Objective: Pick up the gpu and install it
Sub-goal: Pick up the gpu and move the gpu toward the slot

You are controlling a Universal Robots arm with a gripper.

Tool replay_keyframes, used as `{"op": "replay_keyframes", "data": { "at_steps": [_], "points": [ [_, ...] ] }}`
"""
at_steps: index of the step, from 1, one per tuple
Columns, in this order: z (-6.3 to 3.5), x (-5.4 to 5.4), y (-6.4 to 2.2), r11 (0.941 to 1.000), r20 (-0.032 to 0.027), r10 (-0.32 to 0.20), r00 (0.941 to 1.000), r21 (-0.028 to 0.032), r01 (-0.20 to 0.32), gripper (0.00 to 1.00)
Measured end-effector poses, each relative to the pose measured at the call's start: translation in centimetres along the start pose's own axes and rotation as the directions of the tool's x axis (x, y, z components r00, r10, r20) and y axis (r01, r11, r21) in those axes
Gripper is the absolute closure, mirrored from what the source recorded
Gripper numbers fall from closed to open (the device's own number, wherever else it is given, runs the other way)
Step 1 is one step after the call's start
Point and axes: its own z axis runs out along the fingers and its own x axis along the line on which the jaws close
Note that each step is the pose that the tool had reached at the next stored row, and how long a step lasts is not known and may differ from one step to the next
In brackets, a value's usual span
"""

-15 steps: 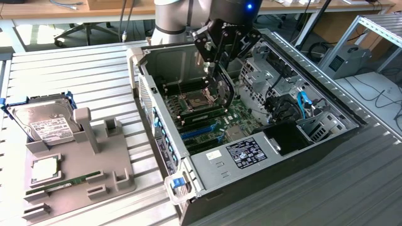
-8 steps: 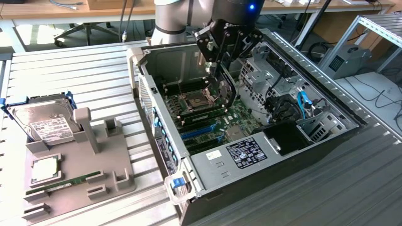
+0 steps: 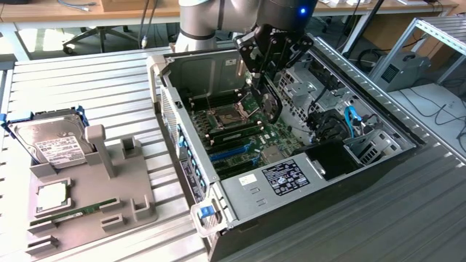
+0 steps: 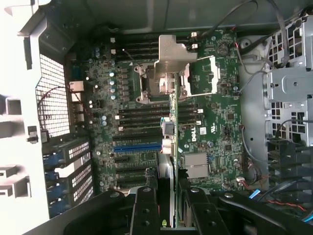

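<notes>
Inside the open computer case (image 3: pixel 191 117), cables (image 3: pixel 353 123) and drive cages (image 3: pixel 309 82) crowd the exterior view's right side; a hard drive (image 3: pixel 54 144) rests in a grey holder (image 3: pixel 109 199) well apart at that view's left. The gpu (image 4: pixel 167 161) hangs on edge over the motherboard (image 3: pixel 251 134), just under the claw (image 4: pixel 168 193), whose half-closed fingers (image 4: pixel 146 208) clamp it.

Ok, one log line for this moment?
gripper: shut on gpu | gpu: on edge over motherboard in open case | seated: cannot tell
</notes>
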Motion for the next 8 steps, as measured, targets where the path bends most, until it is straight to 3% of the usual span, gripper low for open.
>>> {"op": "replay_keyframes", "data": {
  "at_steps": [2, 8],
  "points": [
    [0.21, -0.9, 0.06, 1.0000, 0.0000, 0.000, 1.0000, 0.0003, 0.000, 0.73],
    [0.38, -2.0, 0.14, 1.0000, -0.0003, 0.000, 1.0000, 0.0005, 0.000, 0.73]
  ]
}}
